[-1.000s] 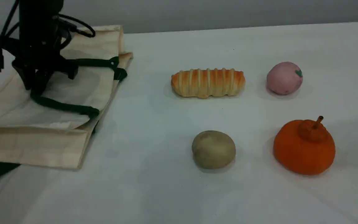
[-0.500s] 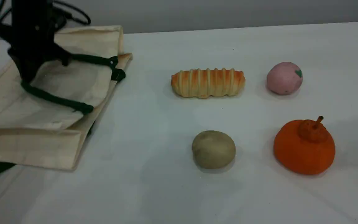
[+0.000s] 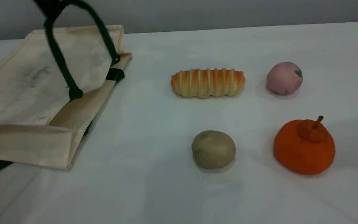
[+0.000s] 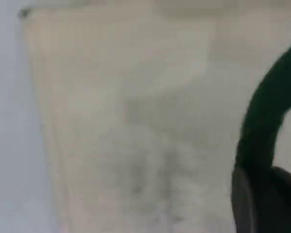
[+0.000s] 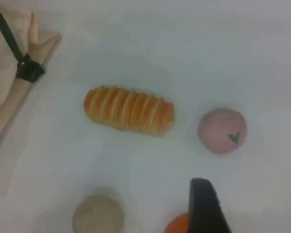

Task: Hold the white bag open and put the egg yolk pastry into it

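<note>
- White table (image 3: 166,193) runs to a grey wall; wide bare stretches lie in front and between bag and food.
- Bag (image 3: 20,93) lies at the left edge, mouth facing right, its upper handle (image 3: 57,59) raised off the cloth.
- Left gripper (image 4: 262,204) is clamped on that handle.
- Pastry (image 3: 213,149) sits mid-table, apart from the loaf (image 3: 208,82), pink ball (image 3: 284,78) and orange fruit (image 3: 304,146).
- Right gripper (image 5: 203,206) hangs above the fruit; I cannot tell its state.

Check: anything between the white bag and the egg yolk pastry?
Nothing. Scene view shows only bare table between the white bag and the egg yolk pastry.
</note>
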You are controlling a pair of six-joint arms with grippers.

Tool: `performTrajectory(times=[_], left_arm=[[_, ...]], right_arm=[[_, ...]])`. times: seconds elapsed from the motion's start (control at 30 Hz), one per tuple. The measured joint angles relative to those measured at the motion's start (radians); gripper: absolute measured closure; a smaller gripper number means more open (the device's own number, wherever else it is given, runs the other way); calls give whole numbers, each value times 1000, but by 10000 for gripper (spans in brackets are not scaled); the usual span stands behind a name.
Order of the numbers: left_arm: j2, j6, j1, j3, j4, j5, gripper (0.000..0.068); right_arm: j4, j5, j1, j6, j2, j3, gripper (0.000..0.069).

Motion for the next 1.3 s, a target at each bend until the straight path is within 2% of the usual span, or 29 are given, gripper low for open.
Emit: performTrajectory(times=[0.17,0.37,0.6,0.7,0.87,1.2,1.3], left_arm=[[-68,99,0,-5,-101,1,650],[-149,192,0,-4,-159,-1,652],[-235,315,-2,-2,-338,-3,659],[-278,330,-10,1,-390,-4,661],[-342,348,-44,7,-396,-3,661],[-416,400,-189,8,-392,-6,673],[-425,404,-211,8,-392,-5,673]], right_arm=[[0,0,0,0,0,0,311],[0,-9,0,-4,0,0,311],[0,-16,0,-22,0,0,311],[0,-26,0,-41,0,0,311],[0,-26,0,-47,6,1,311],[0,-26,0,-75,58,2,311],[0,-26,0,-79,64,2,311]])
